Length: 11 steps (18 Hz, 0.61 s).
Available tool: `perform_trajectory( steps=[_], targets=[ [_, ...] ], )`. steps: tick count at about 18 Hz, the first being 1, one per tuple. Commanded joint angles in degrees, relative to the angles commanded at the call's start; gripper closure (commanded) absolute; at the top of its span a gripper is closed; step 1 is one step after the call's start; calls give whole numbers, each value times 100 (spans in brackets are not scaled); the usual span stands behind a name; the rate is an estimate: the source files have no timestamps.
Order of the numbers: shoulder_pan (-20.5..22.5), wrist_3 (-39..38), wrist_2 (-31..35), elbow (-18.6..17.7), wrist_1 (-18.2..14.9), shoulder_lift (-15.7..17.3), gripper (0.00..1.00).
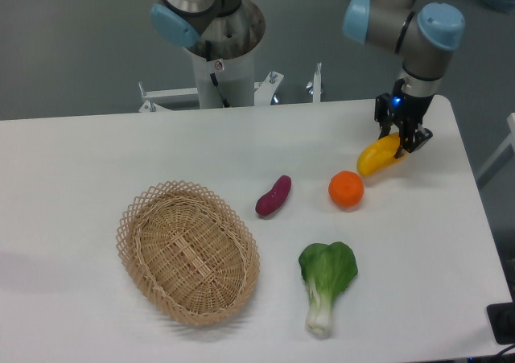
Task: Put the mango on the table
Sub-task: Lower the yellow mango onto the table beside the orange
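The mango (376, 156) is a yellow elongated fruit with an orange end, at the right side of the white table (96, 146). My gripper (405, 140) is at the mango's upper right end, with its fingers closed around that end. The mango is tilted, its lower left end close to or touching the tabletop; I cannot tell which. It lies just up and right of the round orange (346, 189).
A purple sweet potato (273, 195) lies near the table's middle. A bok choy (326, 281) lies toward the front. A woven wicker basket (188, 251) stands at the front left. The arm's base (221, 53) stands behind the table's far edge.
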Motion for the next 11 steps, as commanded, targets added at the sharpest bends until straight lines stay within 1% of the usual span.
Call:
perform_trajectory(
  steps=[1,4,5,7,9,10,11],
  targets=[
    [-9,0,0,9,0,0,32],
    [-26,-9,0,44,0,0,27],
    [-26,-9,0,53,0,9,22],
    [-44,-52,0,96,0,44,9],
    [-123,-192,-9,280,-35,70,5],
    [-184,-263,-9,377,-53,79,1],
    [-202,-333,0,482,-105,88,0]
  ],
)
